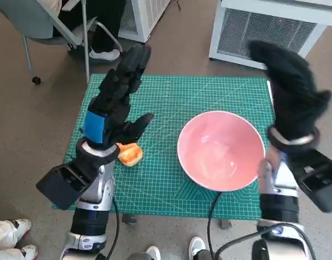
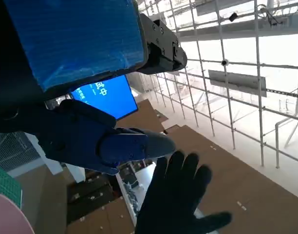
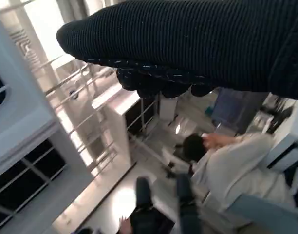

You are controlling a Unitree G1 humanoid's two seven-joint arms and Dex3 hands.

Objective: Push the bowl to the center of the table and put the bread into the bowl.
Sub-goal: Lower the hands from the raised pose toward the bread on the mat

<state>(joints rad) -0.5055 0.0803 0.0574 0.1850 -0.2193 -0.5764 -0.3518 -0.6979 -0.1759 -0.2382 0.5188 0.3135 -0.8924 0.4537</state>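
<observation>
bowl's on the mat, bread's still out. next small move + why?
Probably lower the left hand onto the bread and grip it. The pink bowl sits empty near mid-mat, the bread lies far below that raised, empty hand, and the right hand is up too.

From the head view I see the cutting mat (image 1: 209, 92) covering the table across the middle of the frame. The bowl (image 1: 221, 150) sits on it right of centre, toward the lower edge. The bread (image 1: 130, 154) lies on the mat at lower left, well apart from the bowl. My left hand (image 1: 118, 103) is raised above the mat's left side, well above the bread. My right hand (image 1: 292, 92) is raised at the right edge, beside the bowl. A chair (image 1: 52, 27) stands at upper left, a white cabinet (image 1: 263, 30) at upper right.
</observation>
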